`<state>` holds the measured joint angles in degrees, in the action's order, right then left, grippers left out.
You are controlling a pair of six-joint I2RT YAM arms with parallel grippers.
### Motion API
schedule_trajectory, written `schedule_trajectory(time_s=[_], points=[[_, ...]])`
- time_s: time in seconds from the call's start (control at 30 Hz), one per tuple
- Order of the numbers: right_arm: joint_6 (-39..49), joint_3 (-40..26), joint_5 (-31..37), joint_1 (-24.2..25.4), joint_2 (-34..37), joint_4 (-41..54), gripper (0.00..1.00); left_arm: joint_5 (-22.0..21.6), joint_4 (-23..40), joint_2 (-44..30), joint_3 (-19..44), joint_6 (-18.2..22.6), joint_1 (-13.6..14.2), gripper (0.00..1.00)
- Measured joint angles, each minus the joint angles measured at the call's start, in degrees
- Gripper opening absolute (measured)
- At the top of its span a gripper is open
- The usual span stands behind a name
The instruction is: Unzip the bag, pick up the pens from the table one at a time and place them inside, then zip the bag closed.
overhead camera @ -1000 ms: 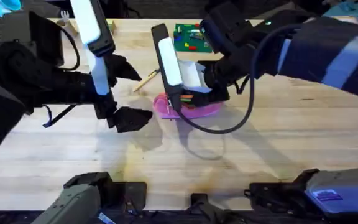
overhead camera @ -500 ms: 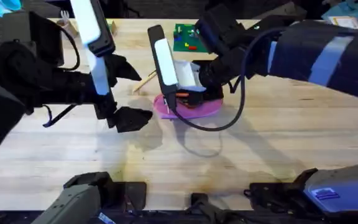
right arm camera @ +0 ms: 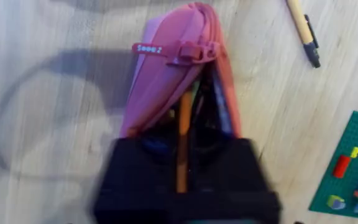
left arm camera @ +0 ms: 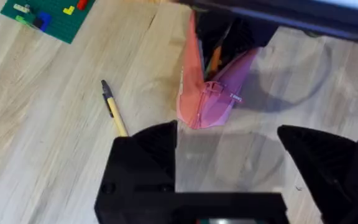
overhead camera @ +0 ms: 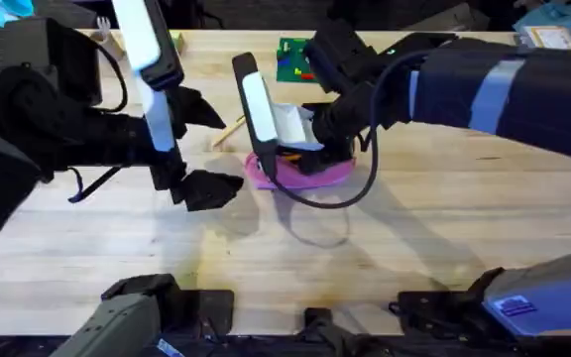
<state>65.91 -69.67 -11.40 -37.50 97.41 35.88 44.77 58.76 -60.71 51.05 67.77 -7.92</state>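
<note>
A light-wood table (overhead camera: 434,228) carries a pink bag (overhead camera: 305,174). Near the bag lie a tan pen (left arm camera: 114,111) and, farther off, a green board (overhead camera: 300,59).

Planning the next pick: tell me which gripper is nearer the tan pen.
Left. The left gripper hovers just beside the tan pen; the right gripper is farther, at the pink pouch, holding the orange pen.

One bag (right arm camera: 166,93), two pens (orange (right arm camera: 183,143), tan (right arm camera: 303,28)).
</note>
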Motion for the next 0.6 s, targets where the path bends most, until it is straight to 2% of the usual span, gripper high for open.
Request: schedule_trajectory(time_s=[0.17,0.2,0.27,0.6], points=[[0.1,0.0,0.0,0.0,0.1,-0.3,0.855,0.0,0.0,0.0,0.0,0.0,0.0,0.993],[0.2,0.0,0.1,0.0,0.1,-0.4,0.96,0.0,0.0,0.0,0.0,0.0,0.0,0.993],[0.1,-0.1,0.2,0.0,0.1,-0.4,0.995,0.0,0.0,0.0,0.0,0.0,0.0,0.993],[0.1,-0.1,0.3,0.0,0.1,-0.3,0.998,0.0,0.0,0.0,0.0,0.0,0.0,0.993]])
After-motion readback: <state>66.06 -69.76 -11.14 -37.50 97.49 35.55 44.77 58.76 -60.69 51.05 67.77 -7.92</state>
